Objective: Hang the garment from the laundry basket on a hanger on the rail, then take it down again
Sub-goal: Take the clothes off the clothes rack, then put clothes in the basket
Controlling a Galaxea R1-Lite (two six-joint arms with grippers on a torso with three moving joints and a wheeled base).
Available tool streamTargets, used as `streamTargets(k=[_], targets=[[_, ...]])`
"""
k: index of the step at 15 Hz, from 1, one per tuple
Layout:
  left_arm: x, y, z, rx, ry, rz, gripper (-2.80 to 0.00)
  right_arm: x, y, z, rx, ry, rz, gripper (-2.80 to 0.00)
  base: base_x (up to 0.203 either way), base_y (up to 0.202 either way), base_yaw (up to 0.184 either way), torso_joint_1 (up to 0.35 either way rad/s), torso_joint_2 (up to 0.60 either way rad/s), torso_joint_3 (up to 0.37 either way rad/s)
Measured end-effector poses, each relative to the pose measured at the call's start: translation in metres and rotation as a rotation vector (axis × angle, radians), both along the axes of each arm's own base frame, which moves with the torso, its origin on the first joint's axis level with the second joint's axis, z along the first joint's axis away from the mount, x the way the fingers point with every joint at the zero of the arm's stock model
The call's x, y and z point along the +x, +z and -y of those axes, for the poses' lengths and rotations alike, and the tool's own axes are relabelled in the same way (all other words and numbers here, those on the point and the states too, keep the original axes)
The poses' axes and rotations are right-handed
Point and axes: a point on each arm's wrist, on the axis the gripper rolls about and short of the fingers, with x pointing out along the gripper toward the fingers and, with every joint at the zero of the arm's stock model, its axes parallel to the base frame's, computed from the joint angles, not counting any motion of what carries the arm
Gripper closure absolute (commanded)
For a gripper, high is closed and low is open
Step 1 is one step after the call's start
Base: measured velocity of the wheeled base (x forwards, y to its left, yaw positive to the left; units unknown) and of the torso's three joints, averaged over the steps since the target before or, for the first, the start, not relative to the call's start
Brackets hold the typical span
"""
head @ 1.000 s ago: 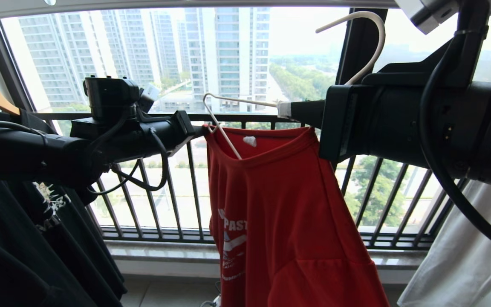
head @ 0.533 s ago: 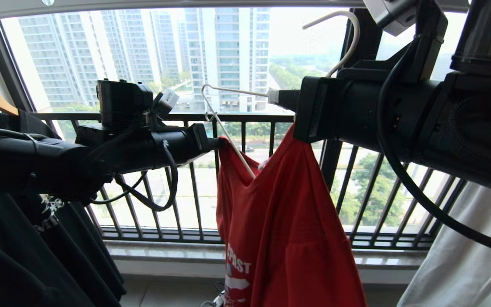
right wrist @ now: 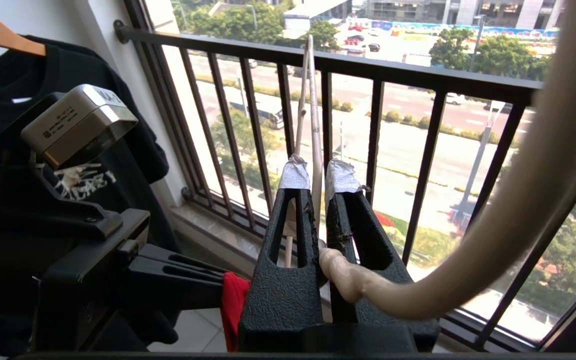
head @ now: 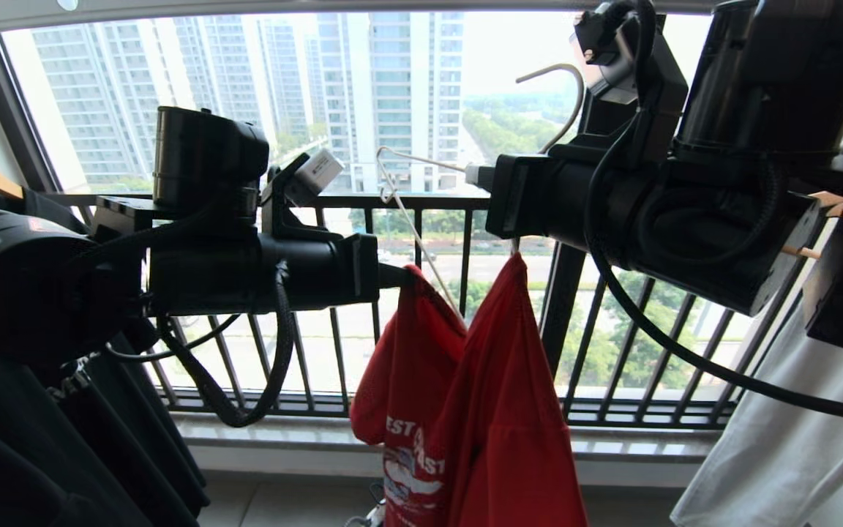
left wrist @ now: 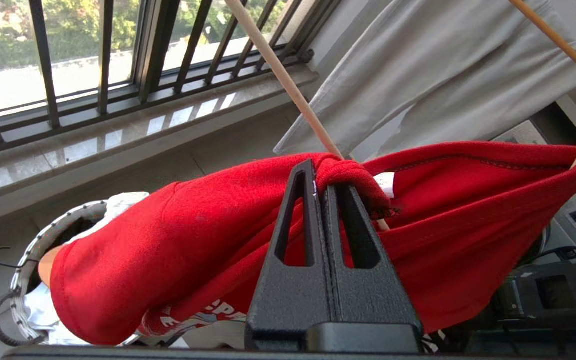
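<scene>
Left claw (left wrist: 321,187) clamped on red T-shirt (head: 509,380), right claw (right wrist: 318,175) gripping wire hanger (head: 421,227)

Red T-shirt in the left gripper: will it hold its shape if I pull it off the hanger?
Probably not. The red T-shirt already hangs in limp folds, bunching where the left gripper pinches it. It looks light, and its collar may snag on the wire hanger.

The garment (head: 480,410) runs off the head view's lower edge, its chest print folded and only partly legible. The basket (left wrist: 23,280) lies mostly behind red cloth. The hanger (head: 421,234) vanishes behind the right gripper (head: 474,176), its hook (head: 560,102) half hidden.
</scene>
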Motion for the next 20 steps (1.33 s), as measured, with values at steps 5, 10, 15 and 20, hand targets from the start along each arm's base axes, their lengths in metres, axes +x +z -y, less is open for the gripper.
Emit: streamTargets(k=[5,10,15,20], targets=[[-0.026,0.011,0.006,-0.018,-0.069,0.027,0.0,0.008,0.0,-0.006,0.037,-0.038,0.083,0.0,0.0,0.0,0.0,0.0,0.0,0.0],[-0.055,0.041,-0.016,-0.077,-0.059,0.125,0.0,0.008,-0.023,-0.006,-0.058,-0.045,0.093,0.0,0.0,0.0,0.0,0.0,0.0,0.0],[-0.055,0.048,-0.027,-0.057,-0.017,0.109,0.0,0.012,-0.042,0.002,-0.118,-0.067,0.093,0.0,0.0,0.0,0.0,0.0,0.0,0.0],[-0.036,0.029,-0.014,0.011,-0.032,0.078,0.0,0.029,-0.041,0.014,-0.032,-0.142,0.188,0.0,0.0,0.0,0.0,0.0,0.0,0.0]])
